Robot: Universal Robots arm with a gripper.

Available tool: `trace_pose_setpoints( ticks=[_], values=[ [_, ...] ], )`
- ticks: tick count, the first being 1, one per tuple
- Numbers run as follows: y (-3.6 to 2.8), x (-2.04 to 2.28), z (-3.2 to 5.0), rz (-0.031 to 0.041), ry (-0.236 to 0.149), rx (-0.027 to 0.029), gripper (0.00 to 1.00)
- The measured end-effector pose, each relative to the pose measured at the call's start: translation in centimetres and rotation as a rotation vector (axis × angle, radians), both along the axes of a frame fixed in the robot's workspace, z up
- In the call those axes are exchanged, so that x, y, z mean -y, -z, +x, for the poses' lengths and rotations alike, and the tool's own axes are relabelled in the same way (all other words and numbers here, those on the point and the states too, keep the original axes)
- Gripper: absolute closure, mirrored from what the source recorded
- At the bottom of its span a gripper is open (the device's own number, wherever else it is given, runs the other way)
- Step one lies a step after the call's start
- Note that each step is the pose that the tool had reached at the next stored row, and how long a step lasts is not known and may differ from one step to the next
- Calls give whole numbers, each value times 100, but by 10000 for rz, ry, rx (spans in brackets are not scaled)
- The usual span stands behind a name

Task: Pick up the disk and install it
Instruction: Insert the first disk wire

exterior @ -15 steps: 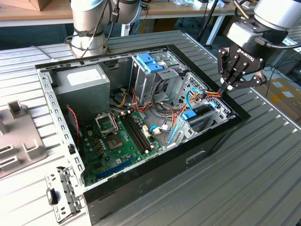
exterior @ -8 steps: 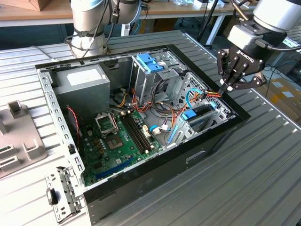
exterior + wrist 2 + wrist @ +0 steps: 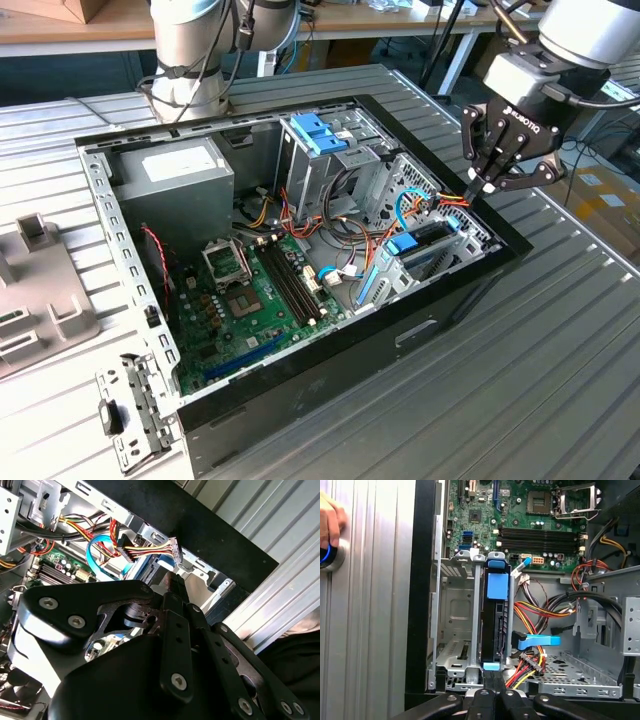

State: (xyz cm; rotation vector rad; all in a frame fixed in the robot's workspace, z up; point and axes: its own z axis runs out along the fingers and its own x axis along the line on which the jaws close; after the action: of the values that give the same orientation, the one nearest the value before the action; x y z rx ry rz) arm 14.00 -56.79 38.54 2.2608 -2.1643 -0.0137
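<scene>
- The disk (image 3: 493, 625) stands on edge in the drive bay of the open computer case (image 3: 440, 300), seated between its metal guides.
- The gripper (image 3: 484, 186), fingers pressed together and holding nothing, hovers just above the disk's end, seemingly to push it home.

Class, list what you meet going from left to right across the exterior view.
Grey plastic tray → silver power supply → green motherboard → blue-tabbed drive cage → disk → gripper.
</scene>
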Motion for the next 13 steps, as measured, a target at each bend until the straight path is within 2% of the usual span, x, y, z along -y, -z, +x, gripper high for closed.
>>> trace_pose_setpoints(
  ticks=[8,13],
  values=[
    [0,0,0,0,-370,0,89],
    [0,0,0,0,-789,0,89]
  ],
)
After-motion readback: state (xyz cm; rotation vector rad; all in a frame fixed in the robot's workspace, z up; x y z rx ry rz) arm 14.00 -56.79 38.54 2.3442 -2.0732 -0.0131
